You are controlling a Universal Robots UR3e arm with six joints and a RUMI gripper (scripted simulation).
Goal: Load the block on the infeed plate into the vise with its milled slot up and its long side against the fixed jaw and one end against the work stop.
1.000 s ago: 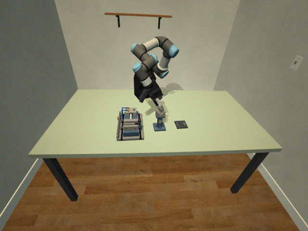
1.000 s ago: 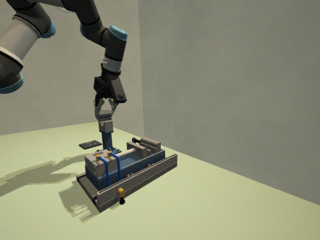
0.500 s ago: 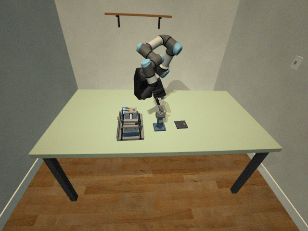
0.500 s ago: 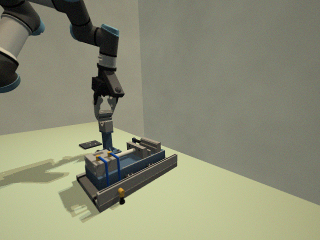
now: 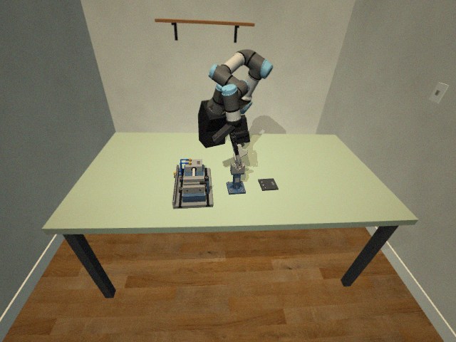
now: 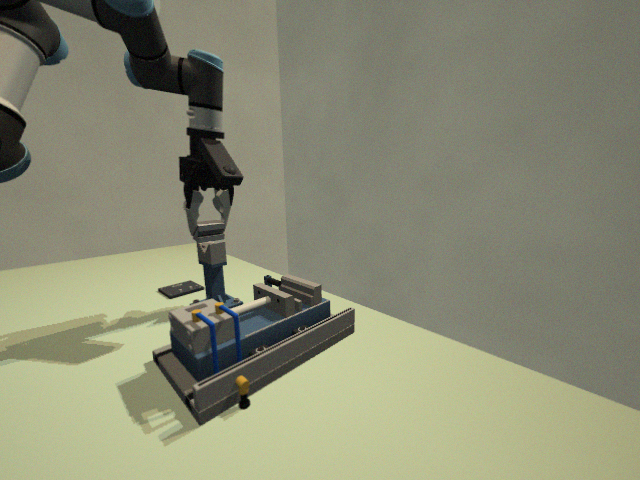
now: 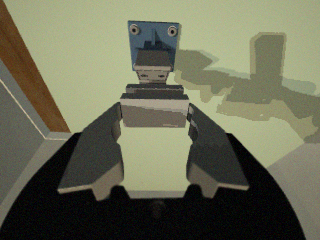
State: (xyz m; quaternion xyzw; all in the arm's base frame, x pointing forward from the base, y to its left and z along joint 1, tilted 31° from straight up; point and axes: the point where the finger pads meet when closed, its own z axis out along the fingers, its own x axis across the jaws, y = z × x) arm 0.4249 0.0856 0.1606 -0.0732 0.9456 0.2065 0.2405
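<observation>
"What did the fingers have?"

"Our gripper point(image 5: 238, 162) point(image 6: 210, 227) point(image 7: 154, 104) was clenched on the part point(image 5: 237, 164) point(image 6: 210, 230) point(image 7: 155, 114), a finger against each side. It sat at the head of the V-block point(image 5: 237, 170) point(image 6: 211, 254) point(image 7: 153, 59); whether it touched, we couldn't tell."

"Why there?"

"Probably so we could lay it down and change our grip. The V would cradle it while we took a hold better suited to seating it slot-up. We couldn't be sure which way the slot faced."

"And farther out?"

"In the top view, the infeed plate point(image 5: 268, 184) point(image 6: 180, 288) lay right of the V-block, without the part. The vise point(image 5: 194, 197) point(image 6: 258, 322) stood left of the V-block, its jaws apart, leaving us room to lower the part between them. Loading was still undone."

"Our risk?"

"Opening before the V bore its weight might have let it tip or slip, we judged."

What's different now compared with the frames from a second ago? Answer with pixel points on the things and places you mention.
The arm's wrist point(image 5: 231, 101) point(image 6: 205, 82) has swung rightward in the top view, bringing the leaning gripper point(image 5: 237, 163) point(image 6: 210, 228) point(image 7: 154, 104) closer to upright. Nothing was visibly taken or let go: the gripper remains shut on the part point(image 6: 210, 225) point(image 7: 155, 118), at the V-block point(image 5: 236, 170) point(image 6: 212, 253) point(image 7: 154, 59). The V-block, vise point(image 5: 194, 197) point(image 6: 279, 329) and dark plate point(image 5: 268, 184) point(image 6: 180, 289) stayed put.
</observation>
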